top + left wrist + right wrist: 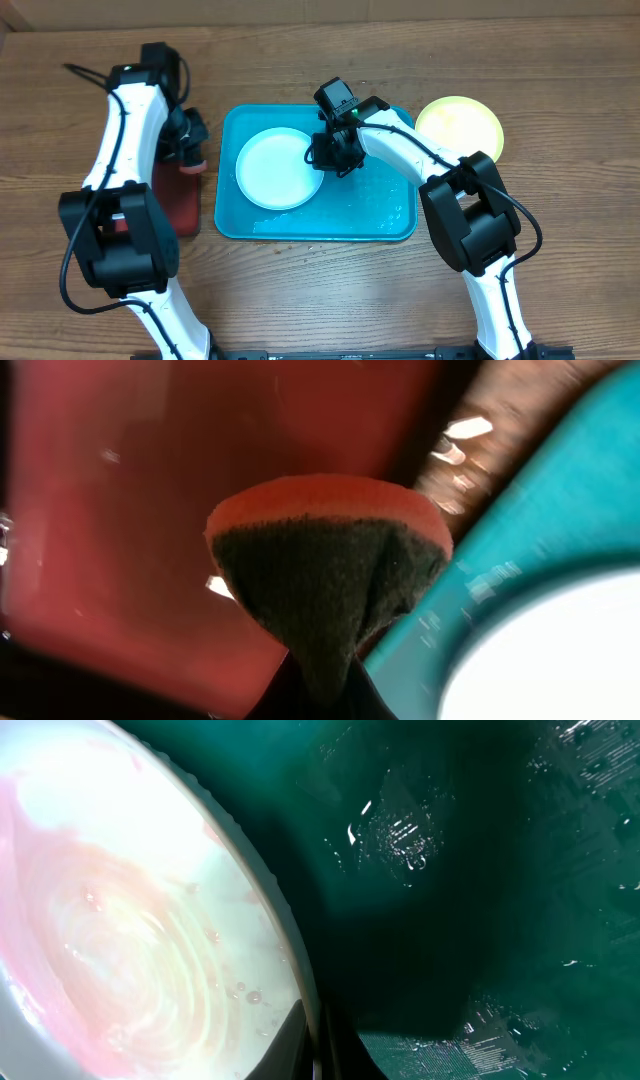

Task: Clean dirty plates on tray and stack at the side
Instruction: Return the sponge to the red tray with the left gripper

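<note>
On the tray [385, 216] — white plate [275, 170]

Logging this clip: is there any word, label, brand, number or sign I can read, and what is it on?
None can be read.
White plate, yellow-green plate: no print.
Teal tray, red tray: no label shows.
Sponge: no marking.
Left arm, right arm: no legible logo or number.
</note>
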Action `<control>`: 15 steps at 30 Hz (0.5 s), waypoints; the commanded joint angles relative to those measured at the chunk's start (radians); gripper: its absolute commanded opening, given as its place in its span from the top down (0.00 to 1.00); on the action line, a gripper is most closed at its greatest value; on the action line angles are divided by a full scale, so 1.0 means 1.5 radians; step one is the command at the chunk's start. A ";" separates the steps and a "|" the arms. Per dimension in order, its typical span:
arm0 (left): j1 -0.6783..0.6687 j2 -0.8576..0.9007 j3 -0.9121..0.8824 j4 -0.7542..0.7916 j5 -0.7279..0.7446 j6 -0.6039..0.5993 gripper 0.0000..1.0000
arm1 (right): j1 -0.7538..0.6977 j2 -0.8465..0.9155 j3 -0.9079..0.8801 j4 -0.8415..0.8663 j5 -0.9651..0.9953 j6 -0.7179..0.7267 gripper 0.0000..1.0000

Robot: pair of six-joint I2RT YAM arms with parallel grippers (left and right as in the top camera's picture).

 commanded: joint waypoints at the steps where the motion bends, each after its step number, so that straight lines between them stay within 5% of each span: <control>1: 0.036 -0.013 -0.032 0.028 -0.034 -0.019 0.96 | -0.003 0.057 -0.032 -0.017 0.057 -0.002 0.96; 7: 0.083 -0.013 -0.098 0.106 -0.005 -0.019 0.95 | -0.003 0.057 -0.032 -0.012 0.057 -0.002 0.96; 10: 0.091 -0.013 -0.121 0.125 -0.005 -0.014 0.77 | -0.003 0.057 -0.032 -0.013 0.057 -0.002 0.96; 12: 0.093 -0.013 -0.122 0.126 -0.015 0.006 0.56 | -0.003 0.057 -0.032 -0.013 0.057 -0.002 0.96; 15: 0.094 -0.014 -0.105 0.116 -0.014 0.016 0.49 | -0.003 0.057 -0.031 -0.021 0.057 -0.002 0.96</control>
